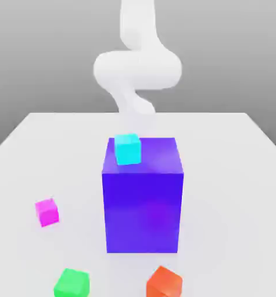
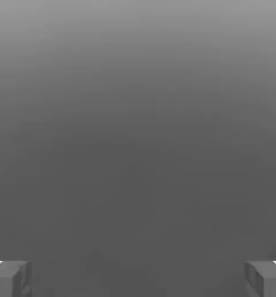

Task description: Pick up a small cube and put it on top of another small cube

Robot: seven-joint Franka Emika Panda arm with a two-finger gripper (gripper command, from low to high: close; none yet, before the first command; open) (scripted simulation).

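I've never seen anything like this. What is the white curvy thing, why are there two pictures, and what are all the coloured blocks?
These are simulator renders. The white shape is a robot arm, seen by a camera off the arm. The other picture comes from a camera on its hand: the grey tips are the open gripper, holding nothing. On the white table stands a big blue block with a cyan cube on top. A magenta cube, a green cube and an orange-red cube sit on the table.

I see the magenta cube [image 1: 47, 212] resting on the bench, apart from the green cube [image 1: 71, 283] nearer the front edge.
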